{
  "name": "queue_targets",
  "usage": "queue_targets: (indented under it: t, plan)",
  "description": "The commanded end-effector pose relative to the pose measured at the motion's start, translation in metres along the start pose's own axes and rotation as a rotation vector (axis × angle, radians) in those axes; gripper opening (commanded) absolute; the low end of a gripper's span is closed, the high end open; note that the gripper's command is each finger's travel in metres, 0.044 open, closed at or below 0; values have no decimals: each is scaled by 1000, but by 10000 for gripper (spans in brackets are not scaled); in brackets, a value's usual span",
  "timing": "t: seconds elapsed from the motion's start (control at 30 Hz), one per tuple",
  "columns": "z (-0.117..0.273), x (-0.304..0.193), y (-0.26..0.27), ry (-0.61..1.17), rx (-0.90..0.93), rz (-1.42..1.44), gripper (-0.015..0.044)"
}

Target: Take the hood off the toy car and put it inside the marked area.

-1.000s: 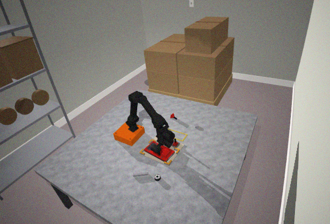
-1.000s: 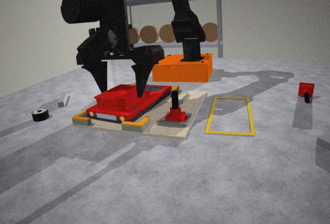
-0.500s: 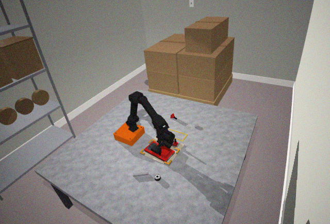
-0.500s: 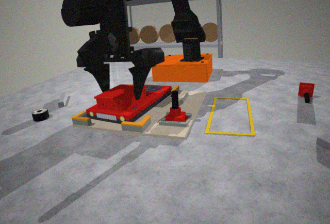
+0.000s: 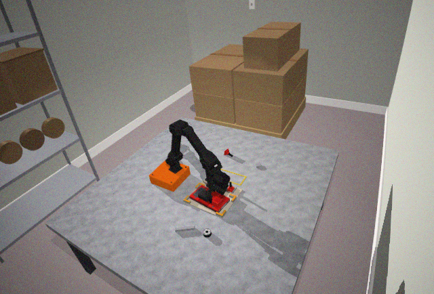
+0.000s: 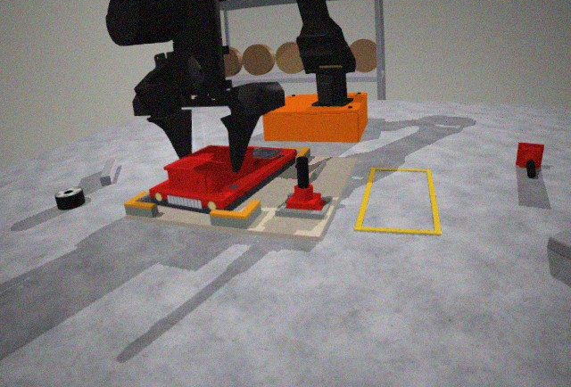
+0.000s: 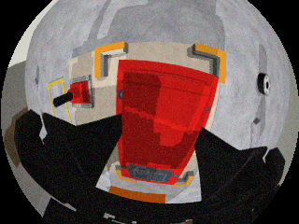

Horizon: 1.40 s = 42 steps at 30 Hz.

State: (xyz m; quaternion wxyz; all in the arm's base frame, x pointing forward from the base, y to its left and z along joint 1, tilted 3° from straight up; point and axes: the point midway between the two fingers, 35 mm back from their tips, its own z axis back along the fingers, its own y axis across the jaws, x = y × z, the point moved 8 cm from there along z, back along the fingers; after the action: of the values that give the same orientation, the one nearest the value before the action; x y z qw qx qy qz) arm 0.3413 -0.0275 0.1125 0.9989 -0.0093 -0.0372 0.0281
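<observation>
The red toy car [image 5: 219, 204] [image 6: 273, 171] sits between corner brackets on a beige board [image 6: 342, 171]. Its hood [image 6: 188, 181] [image 7: 179, 100] is a raised red cover, still down on the car body. My gripper [image 6: 210, 163] [image 7: 161, 123] points down over the car and is shut on the hood, one finger at each side. In the exterior view the far fingertip is hidden behind the hood. The marked area [image 5: 234, 173] [image 6: 364, 201] is a yellow outline on the table beside the board, with nothing inside it.
A red piece with an upright black post [image 6: 302, 173] [image 7: 63, 99] stands on the board between car and outline. A black-and-white wheel [image 5: 207, 232] [image 6: 70, 198] [image 7: 265, 85] and a grey piece [image 6: 109, 172] lie on the car's other side. Another red piece [image 5: 226, 152] [image 6: 529, 154] lies beyond the outline.
</observation>
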Motion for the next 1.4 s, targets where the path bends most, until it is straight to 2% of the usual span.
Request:
queue_targets:
  t: [0.0, 0.1, 0.13, 1.37]
  plan:
    - [3, 1, 0, -2, -1, 0, 85]
    - [5, 1, 0, -2, -1, 0, 6]
    - [6, 1, 0, -2, -1, 0, 0]
    - [34, 1, 0, -1, 0, 0, 0]
